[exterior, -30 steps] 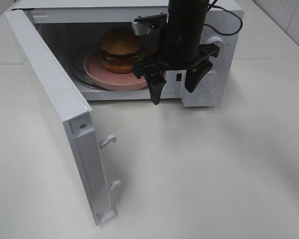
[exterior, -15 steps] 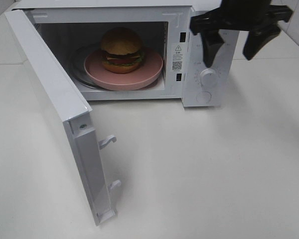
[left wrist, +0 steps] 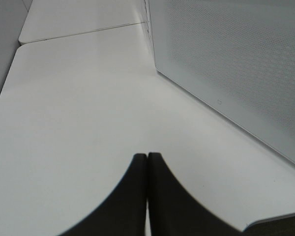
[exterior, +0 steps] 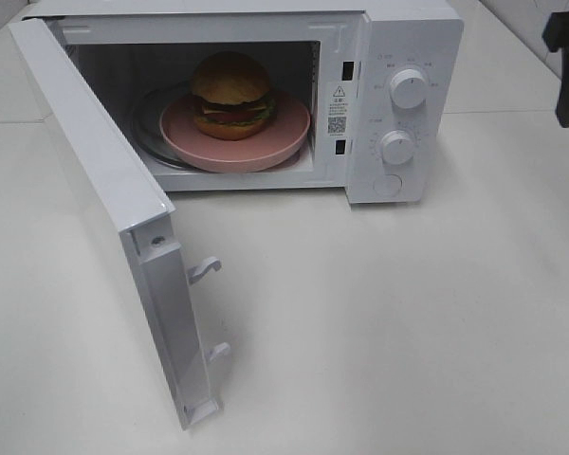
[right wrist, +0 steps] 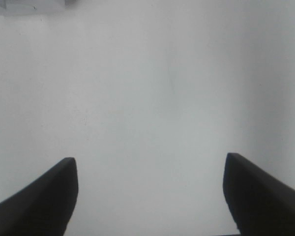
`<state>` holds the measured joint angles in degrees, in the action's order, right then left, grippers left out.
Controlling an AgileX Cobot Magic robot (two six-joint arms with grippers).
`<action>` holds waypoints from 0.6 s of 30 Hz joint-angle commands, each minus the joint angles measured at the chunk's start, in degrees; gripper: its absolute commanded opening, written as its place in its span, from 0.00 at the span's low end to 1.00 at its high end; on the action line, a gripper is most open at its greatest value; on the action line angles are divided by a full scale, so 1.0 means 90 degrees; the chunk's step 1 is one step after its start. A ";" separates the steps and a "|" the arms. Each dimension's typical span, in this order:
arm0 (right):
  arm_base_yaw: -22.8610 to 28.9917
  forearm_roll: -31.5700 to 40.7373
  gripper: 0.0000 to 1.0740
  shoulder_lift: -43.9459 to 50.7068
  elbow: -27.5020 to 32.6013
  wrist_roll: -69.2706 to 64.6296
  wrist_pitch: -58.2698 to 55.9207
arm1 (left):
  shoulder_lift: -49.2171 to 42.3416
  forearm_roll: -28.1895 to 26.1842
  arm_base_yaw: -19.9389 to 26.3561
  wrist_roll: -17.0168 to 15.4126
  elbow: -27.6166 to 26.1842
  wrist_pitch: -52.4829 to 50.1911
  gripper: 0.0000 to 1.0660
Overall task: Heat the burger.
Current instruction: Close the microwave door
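Already loaded: the burger (exterior: 230, 95) sits upright on a pink plate (exterior: 289, 128) inside the microwave (exterior: 408, 28), whose door (exterior: 95, 161) stands swung wide open. The step in hand, as judged, is to shut the door and then set a knob. The left fingers (left wrist: 143, 167) are pressed together and hold nothing. They hang over the surface (left wrist: 64, 98) just beside the door's perforated outer face, and appear best placed for the push. The right fingers (right wrist: 44, 196) are spread wide and empty above bare surface, at the far right edge of the high view, well apart from the knobs (exterior: 408, 87). To do it well, lay the closed fingertips flat against the outer face near the free edge with the latch hooks, not near the hinge. Then sweep along the door's arc until the hooks seat. Push steadily, since a hard shove may slide the microwave or jolt the plate. Keep the right arm clear of the opening until the door is latched.
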<state>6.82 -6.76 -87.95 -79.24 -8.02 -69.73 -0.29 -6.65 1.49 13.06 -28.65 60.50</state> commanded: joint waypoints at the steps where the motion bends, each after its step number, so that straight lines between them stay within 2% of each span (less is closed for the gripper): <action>1: -0.0019 -0.0070 0.71 0.0649 0.0573 0.0083 -0.0172 | -0.0140 -0.0051 -0.0038 -0.0006 0.0013 -0.0083 0.00; 2: -0.0019 -0.0070 0.71 0.0649 0.0573 0.0083 -0.0172 | -0.0140 -0.0051 -0.0038 -0.0006 0.0013 -0.0083 0.00; 3: 0.0000 -0.0070 0.71 0.1050 0.0980 0.0083 -0.0172 | -0.0140 -0.0051 -0.0038 -0.0006 0.0013 -0.0083 0.00; 4: 0.0000 -0.0070 0.71 0.1050 0.0980 0.0083 -0.0172 | -0.0140 -0.0051 -0.0038 -0.0006 0.0013 -0.0083 0.00; 5: 0.0000 -0.0070 0.71 0.1413 0.1356 0.0095 -0.0172 | -0.0140 -0.0051 -0.0038 -0.0006 0.0013 -0.0083 0.00; 6: 0.0000 -0.0070 0.71 0.1413 0.1356 0.0095 -0.0172 | -0.0140 -0.0051 -0.0038 -0.0006 0.0013 -0.0083 0.00; 8: 0.0000 -0.0070 0.71 0.2209 0.2177 0.0229 -0.0159 | -0.0140 -0.0070 -0.0038 -0.0006 0.0013 -0.0083 0.00; 9: 0.0000 -0.0070 0.71 0.2209 0.2177 0.0229 -0.0159 | -0.0140 -0.0070 -0.0038 -0.0006 0.0013 -0.0083 0.00; 10: 0.0000 -0.0070 0.70 0.2655 0.2585 0.0255 -0.0095 | -0.0140 -0.0070 -0.0038 -0.0006 0.0013 -0.0083 0.00; 13: 0.0000 -0.0070 0.70 0.2852 0.2820 0.0255 -0.0064 | -0.0140 -0.0070 -0.0038 -0.0006 0.0013 -0.0083 0.00; 14: 0.0000 -0.0064 0.68 0.3552 0.3470 0.0255 0.0134 | -0.0140 -0.0070 -0.0038 -0.0006 0.0013 -0.0083 0.00; 15: 0.0000 -0.0064 0.68 0.3552 0.3470 0.0255 0.0134 | -0.0140 -0.0070 -0.0038 -0.0006 0.0013 -0.0083 0.00; 18: 0.0000 -0.0064 0.65 0.4520 0.4202 0.0255 0.0318 | -0.0140 -0.0102 -0.0038 -0.0006 0.0013 -0.0083 0.00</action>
<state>6.76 -7.05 -52.31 -45.49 -6.70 -68.30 -0.29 -6.70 1.49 13.06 -28.65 60.50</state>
